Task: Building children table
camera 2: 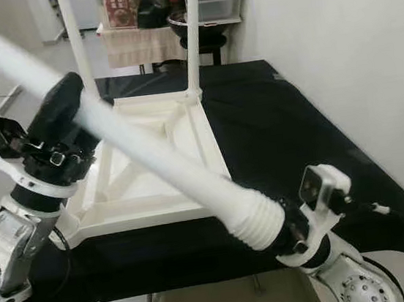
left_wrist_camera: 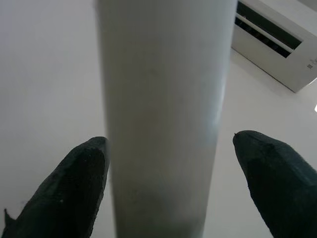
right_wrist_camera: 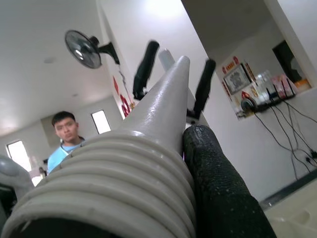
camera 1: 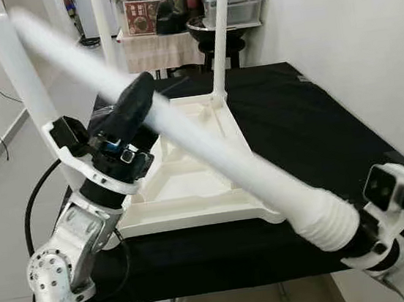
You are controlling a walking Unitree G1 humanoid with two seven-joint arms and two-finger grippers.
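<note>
Our right gripper (camera 2: 289, 230) clamps its black fingers (right_wrist_camera: 218, 188) around the ribbed, threaded end of a long white table leg (camera 1: 209, 146), low at our right, just off the near edge of the black-covered table (camera 1: 317, 129). From there the leg runs up and across to our left, blurred toward its far tip. Midway along it, our left gripper (camera 1: 133, 104) brackets the shaft with its fingers (left_wrist_camera: 74, 188) spread to either side; in the left wrist view a sliver of gap shows beside each pad, so we cannot say for certain that they touch it.

Under the slanting leg lies the white tabletop (camera 1: 190, 174), upside down on the black cloth, its ribbed underside facing up and its near rim close to the table's front edge. One leg already stands upright in the far right corner (camera 1: 221, 34), another at the far left (camera 1: 103, 23), and a third rises at the near left beside our left arm (camera 1: 19, 70).

To our right the cloth lies bare up to the white wall. Beyond the table stands a shelf with storage boxes (camera 1: 232, 3). A person in a light blue shirt (right_wrist_camera: 62, 136) appears in the right wrist view, under a wall fan (right_wrist_camera: 81, 47).
</note>
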